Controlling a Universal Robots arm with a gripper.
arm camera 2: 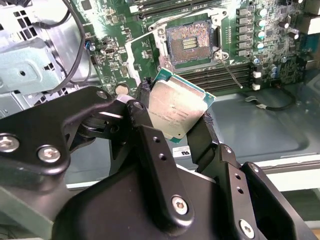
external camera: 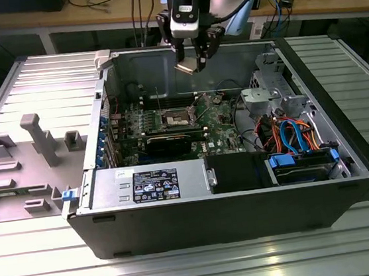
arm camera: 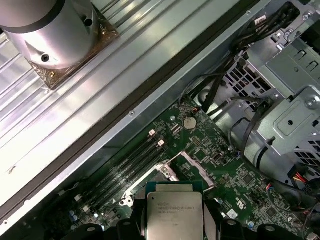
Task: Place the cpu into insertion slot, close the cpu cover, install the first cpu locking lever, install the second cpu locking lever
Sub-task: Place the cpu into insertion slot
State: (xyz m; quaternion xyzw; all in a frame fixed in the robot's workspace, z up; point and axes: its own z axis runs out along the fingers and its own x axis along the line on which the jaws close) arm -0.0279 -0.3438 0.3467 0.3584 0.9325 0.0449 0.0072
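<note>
Gripper [external camera: 192, 60], one: two black jaws closed on opposite edges of one cpu [arm camera 2: 176, 104], silvery top tilted, held at the upper middle of the exterior view. Insertion slot [external camera: 174, 118], one: uncovered on the green motherboard [external camera: 220, 115], near frame centre, below the chip and well apart from it. Computer case [external camera: 245, 204], one: side open, resting on one ribbed metal table [external camera: 186, 271].

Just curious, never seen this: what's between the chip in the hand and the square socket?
Nothing solid: in the exterior view the chip hangs in open air above the socket.
</note>
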